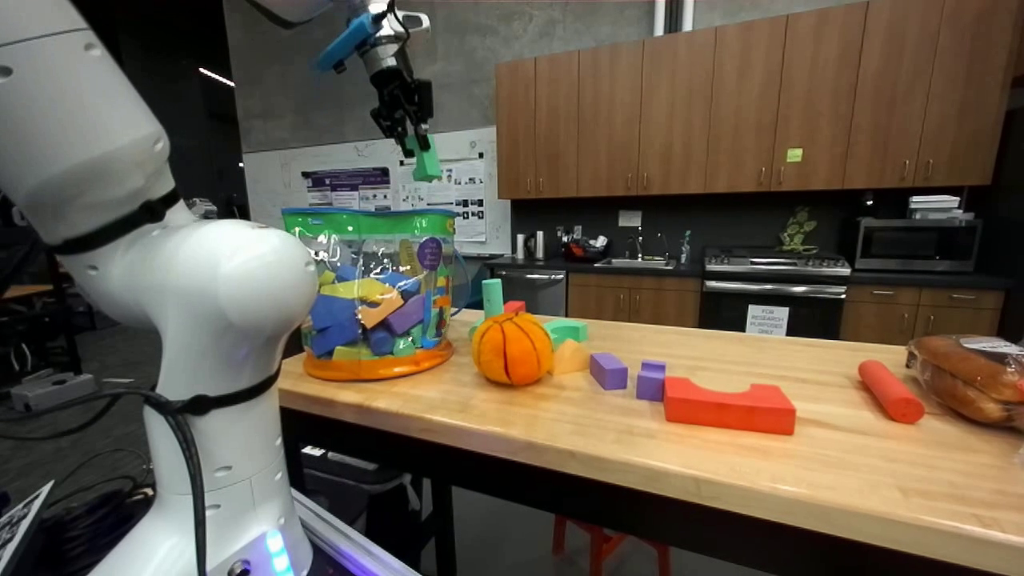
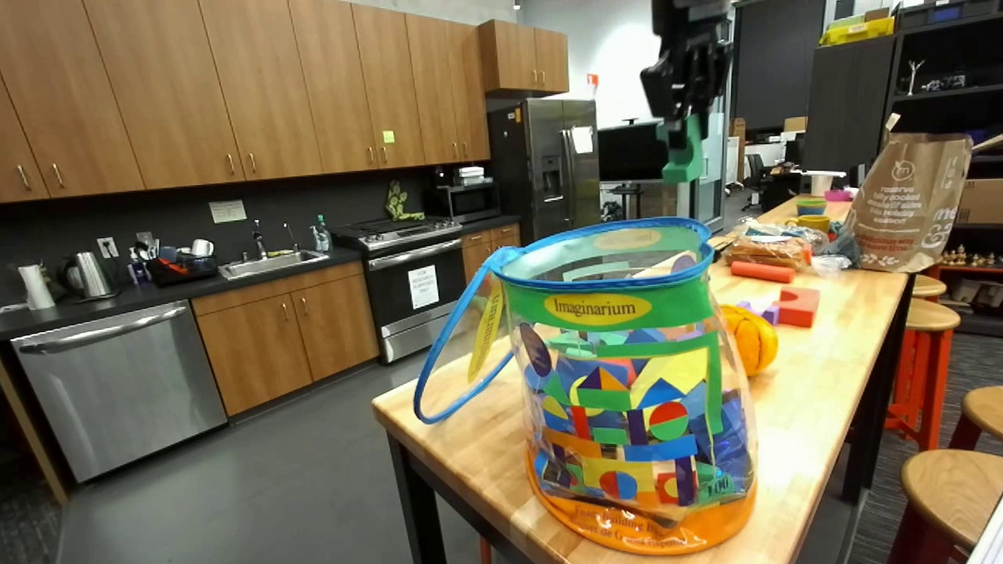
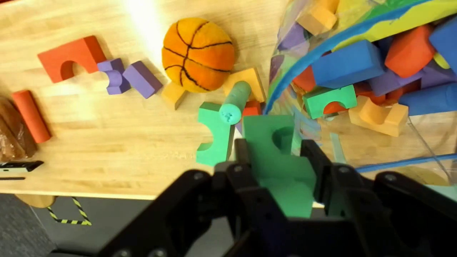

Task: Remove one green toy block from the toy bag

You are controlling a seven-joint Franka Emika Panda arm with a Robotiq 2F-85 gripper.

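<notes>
— What do you see on the counter (image 1: 824, 456)?
— The toy bag (image 2: 603, 308) stands upright near its end.
— And the pincer (image 3: 276, 154)?
— It grips one green block (image 1: 428, 166), which hangs higher than the bag in both exterior views. Whether it is exactly above the bag, I cannot tell surely.

The counter (image 1: 808, 364) carries an orange toy (image 1: 513, 349), two purple blocks (image 3: 142, 79) and, just beside one of them, a red arch (image 1: 730, 406). A red cylinder (image 3: 31, 116) lies on its side near the bread (image 1: 964, 384). A paper bag (image 2: 901, 204) stands near the bread.
</notes>
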